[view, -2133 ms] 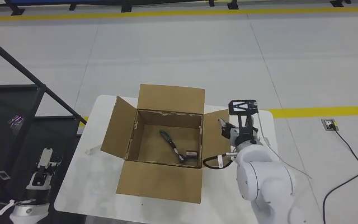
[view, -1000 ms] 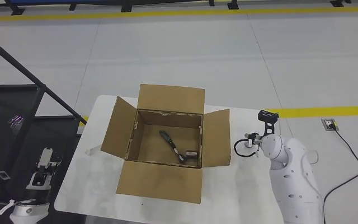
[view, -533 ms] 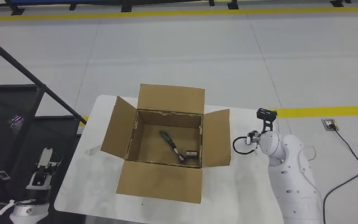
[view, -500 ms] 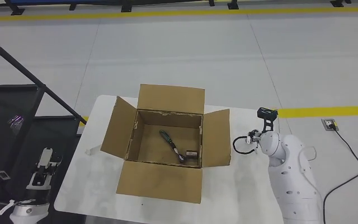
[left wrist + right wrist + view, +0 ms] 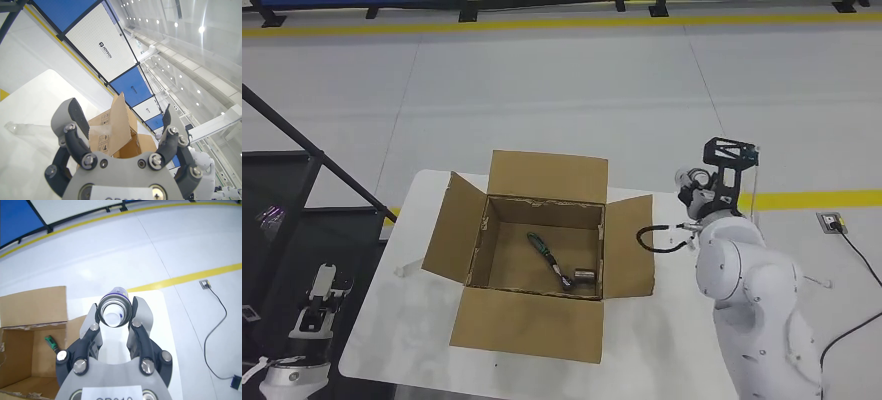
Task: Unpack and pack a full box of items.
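My right end effector (image 5: pixel 114 310) had lifted beside the open brown cardboard box (image 5: pixel 34 302), clamped on a purple-banded metal can (image 5: pixel 121 292) I judged unpacked.

Setting: large industrial hall, a robotics test floor rather than a home or office.

Evidence:
- Smooth pale-grey floor (image 5: pixel 542 90) marked with yellow lane lines (image 5: pixel 812 200).
- Area fenced by partition panels (image 5: pixel 98 43), blue ones and white perforated ones, all in black frames.
- Very high ceiling (image 5: pixel 189 47) with white beams and rows of round lamps (image 5: pixel 201 29).
- Floor socket (image 5: pixel 830 222) set flush in the floor, with a black cable (image 5: pixel 225 311) trailing from it.
- White round-cornered surface (image 5: pixel 392 310) stands alone on open floor, with a black metal frame (image 5: pixel 282 121) beside it.
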Motion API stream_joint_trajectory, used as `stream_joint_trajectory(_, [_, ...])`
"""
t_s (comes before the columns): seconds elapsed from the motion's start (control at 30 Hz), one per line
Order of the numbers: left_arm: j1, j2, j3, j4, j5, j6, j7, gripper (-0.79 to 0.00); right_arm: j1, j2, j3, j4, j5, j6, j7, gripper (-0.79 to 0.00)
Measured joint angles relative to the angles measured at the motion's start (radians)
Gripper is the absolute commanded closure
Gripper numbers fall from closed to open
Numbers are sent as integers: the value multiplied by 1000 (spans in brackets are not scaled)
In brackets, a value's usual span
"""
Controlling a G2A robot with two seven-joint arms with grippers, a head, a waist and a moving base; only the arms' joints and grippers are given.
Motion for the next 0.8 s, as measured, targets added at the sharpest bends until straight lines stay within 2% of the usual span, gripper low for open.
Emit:
stream_joint_trajectory(0.13, [0, 0, 0, 0, 0, 0, 0, -785, 71, -14, -101, 14, 66, -86, 3, 0])
stream_joint_trajectory(0.27, [0, 0, 0, 0, 0, 0, 0, -785, 162, -34, -207, 102, 170, -198, 18, 0])
stream_joint_trajectory(0.4, [-1, 0, 0, 0, 0, 3, 1, -785, 268, -63, -341, 253, 256, -289, 48, 0])
stream_joint_trajectory(0.5, [-4, -2, -5, -1, 5, 21, 14, -785, 327, -87, -433, 368, 284, -314, 64, 0])
stream_joint_trajectory(0.8, [-10, -5, -6, 0, 12, 48, 30, -785, 424, -161, -583, 717, 462, -388, 7, 0])
